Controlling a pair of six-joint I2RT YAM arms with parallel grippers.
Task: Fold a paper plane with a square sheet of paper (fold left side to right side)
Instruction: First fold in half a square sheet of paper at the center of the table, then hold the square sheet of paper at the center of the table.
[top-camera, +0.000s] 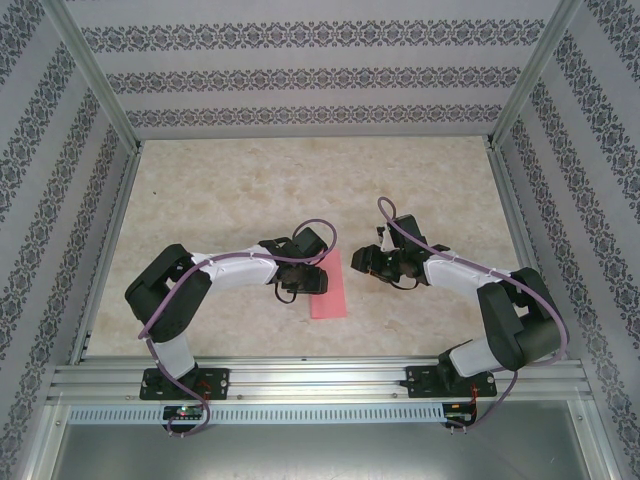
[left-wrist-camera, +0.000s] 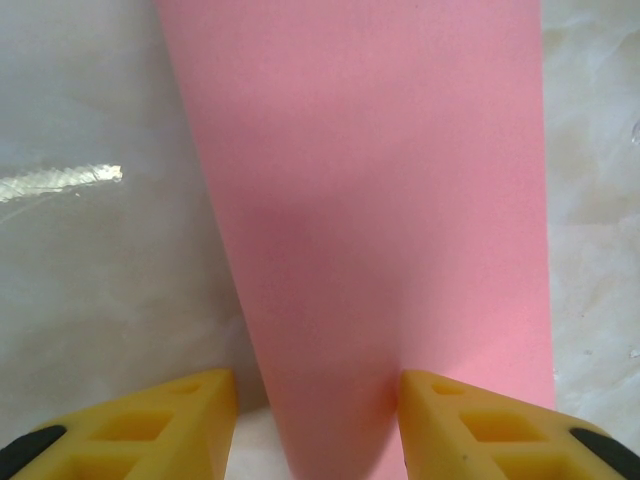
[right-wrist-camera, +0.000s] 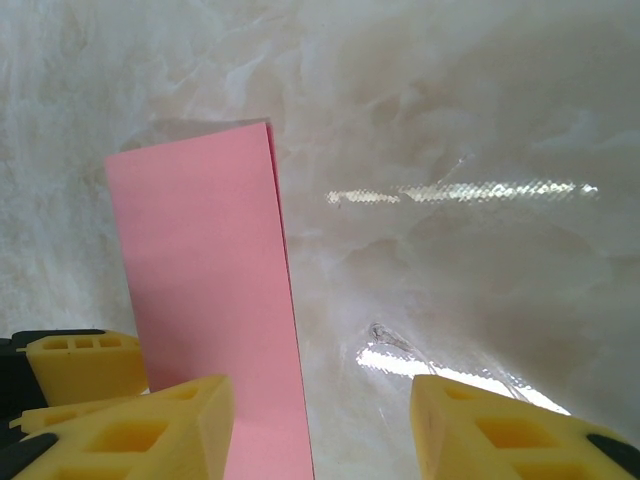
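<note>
Left claw (left-wrist-camera: 315, 405) over pink paper (left-wrist-camera: 380, 200), right claw (right-wrist-camera: 322, 410) open alongside

square sheet of paper (left-wrist-camera: 380, 220): thin salmon paper, matt, smooth. table (top-camera: 300, 180): marbled top under glossy, wrinkled clear film, glare streaks. right gripper (right-wrist-camera: 320, 405) fingers (right-wrist-camera: 500, 430): yellow plastic, matt. rails (top-camera: 320, 380): bare aluminium, satin. left arm shell (top-camera: 235, 268): white plastic, smooth.
</note>
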